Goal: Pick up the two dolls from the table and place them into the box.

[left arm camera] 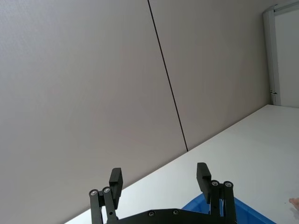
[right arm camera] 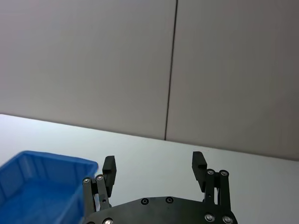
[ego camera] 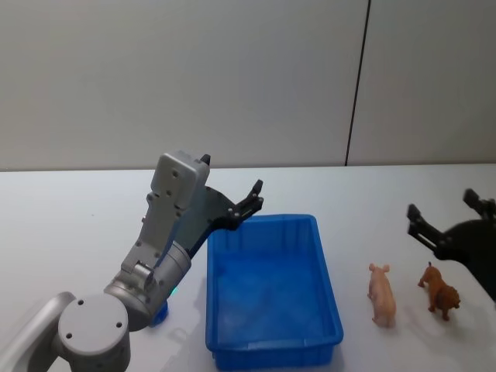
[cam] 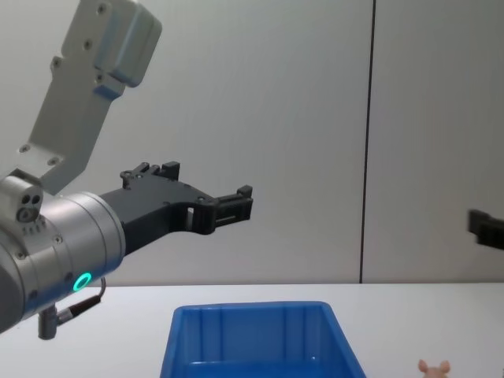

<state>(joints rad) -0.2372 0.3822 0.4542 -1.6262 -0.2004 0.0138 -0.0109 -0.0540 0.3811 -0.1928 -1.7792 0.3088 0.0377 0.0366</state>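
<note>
**Both dolls on the worktop, both tools wide open**

The blue box (ego camera: pixel 264 220) sits on the white worktop (ego camera: pixel 77 225), near the middle of the head view. To its right, outside the box, stand the two dolls. The pink doll (ego camera: pixel 382 293) is nearer the box, with its eared head pointing to the far side. The brown doll (ego camera: pixel 440 290) is just to the right of the pink one, and the two do not touch.

The left tool (left arm camera: pixel 159 179) is raised above the far left corner of the box. Its fingers are spread wide and hold nothing. The right tool (ego camera: pixel 442 203) hangs at the right, on the far side of the brown doll. It is also spread wide and holds nothing.
</note>
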